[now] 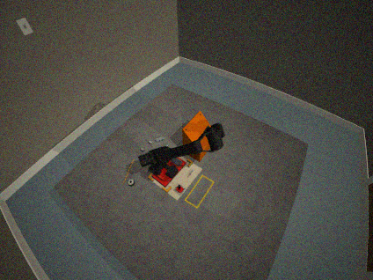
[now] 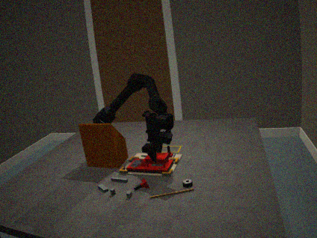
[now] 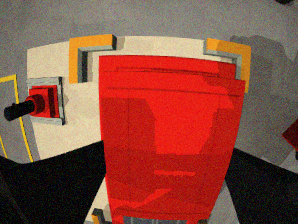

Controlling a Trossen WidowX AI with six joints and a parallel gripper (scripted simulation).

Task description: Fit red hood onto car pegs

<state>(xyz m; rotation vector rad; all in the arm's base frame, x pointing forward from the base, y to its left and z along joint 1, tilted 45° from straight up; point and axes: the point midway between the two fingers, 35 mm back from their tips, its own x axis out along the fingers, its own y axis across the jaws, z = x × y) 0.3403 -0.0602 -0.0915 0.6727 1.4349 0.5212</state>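
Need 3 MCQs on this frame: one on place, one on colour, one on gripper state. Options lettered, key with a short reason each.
1. Where is the hood?
A. over the car in the jig
B. beside the orange panel
C. inside the yellow outline

2. What colour are the jig's corner brackets?
A. blue
B. orange
C. white

3. What state is the gripper in?
A. open, holding nothing
B. shut on nothing
C. shut on the hood

Key: 1 A, the wrist view shows the red shell covering the car between the brackets. 2 B, orange corners show at the jig's edges. 3 C, dark fingers flank the hood's sides.
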